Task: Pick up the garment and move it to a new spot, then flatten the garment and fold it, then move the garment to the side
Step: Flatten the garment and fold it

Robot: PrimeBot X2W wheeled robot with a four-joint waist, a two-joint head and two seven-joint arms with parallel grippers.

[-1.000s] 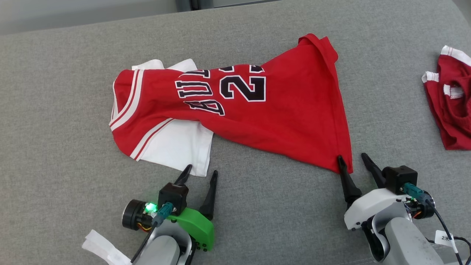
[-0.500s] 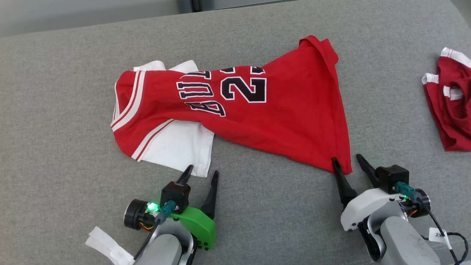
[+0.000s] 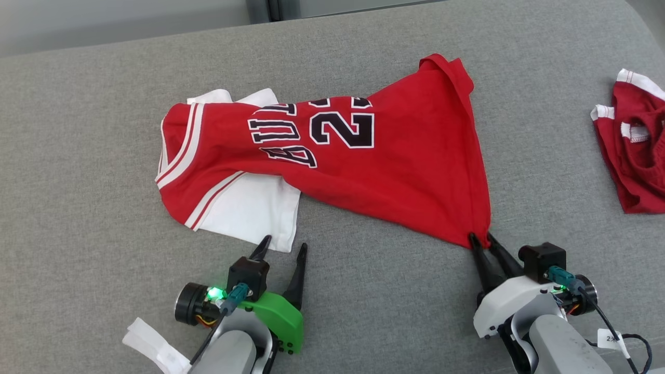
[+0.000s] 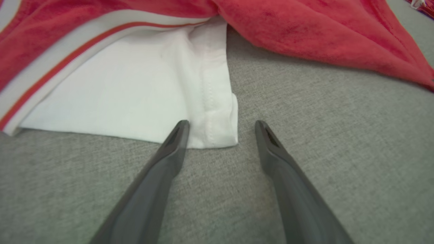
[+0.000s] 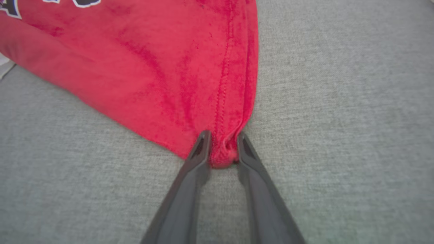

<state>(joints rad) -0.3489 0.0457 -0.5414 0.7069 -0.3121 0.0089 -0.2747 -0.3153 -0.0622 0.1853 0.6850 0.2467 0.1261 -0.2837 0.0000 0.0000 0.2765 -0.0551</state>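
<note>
— What is shown from the head?
— The garment is laid out on the grey woven surface, with its black lettering seen only in part. A smaller red cloth is seen well apart, at the right.

— And from the left wrist?
— The left hand is held spread at the stitched corner of the smooth white sleeve. Contact cannot be told.

— And from the right wrist?
— The right hand is pressed onto the bunched hem corner. Fuzzy red knit and a stitched seam are made out, and only an edge of the lettering.
</note>
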